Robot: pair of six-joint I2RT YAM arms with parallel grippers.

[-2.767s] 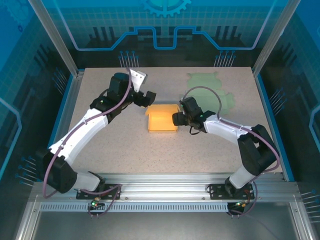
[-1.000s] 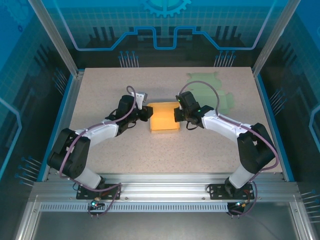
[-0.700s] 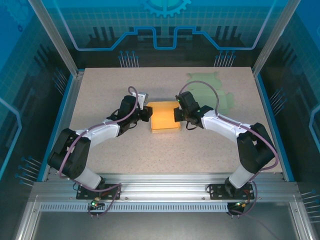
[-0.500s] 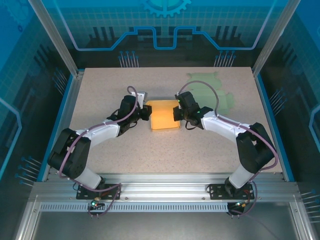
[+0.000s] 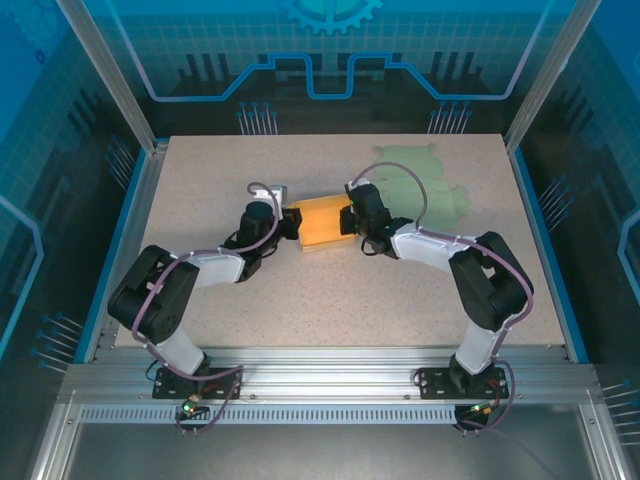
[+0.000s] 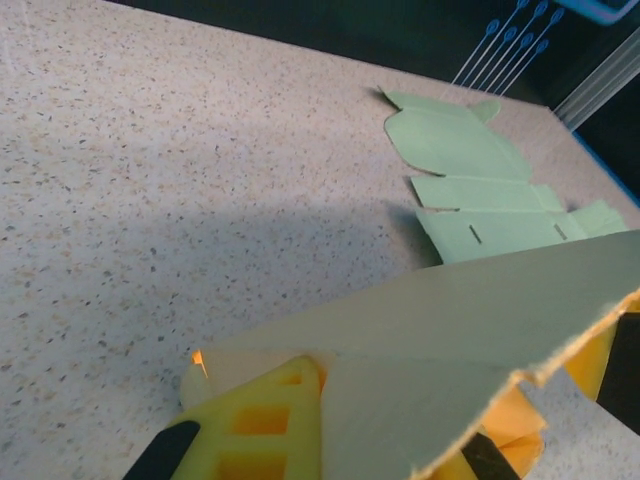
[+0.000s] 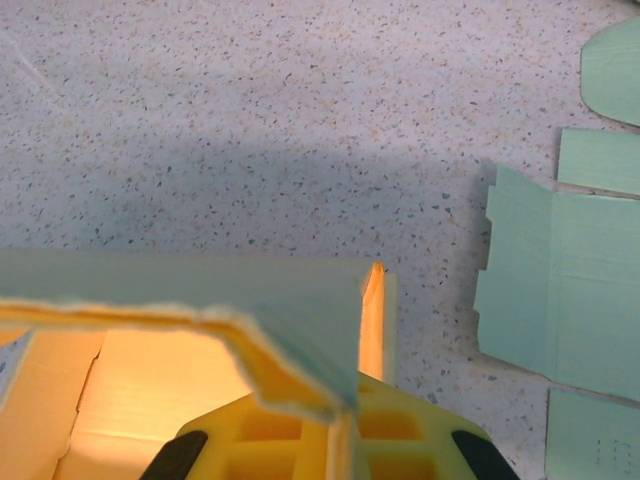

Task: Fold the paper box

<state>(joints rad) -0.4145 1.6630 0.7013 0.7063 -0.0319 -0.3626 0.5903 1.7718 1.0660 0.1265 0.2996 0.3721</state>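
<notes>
Mid-frame, the box (image 5: 322,224) looks light, thin and easily creased, best held by its side walls, where left gripper (image 5: 291,222) and right gripper (image 5: 346,221) clamp it.

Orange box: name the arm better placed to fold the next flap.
Right, probably. Jaws of both arms are shut on opposite walls of the box, but the right arm has the loose flap and open inside before it; the left arm can brace.
</notes>
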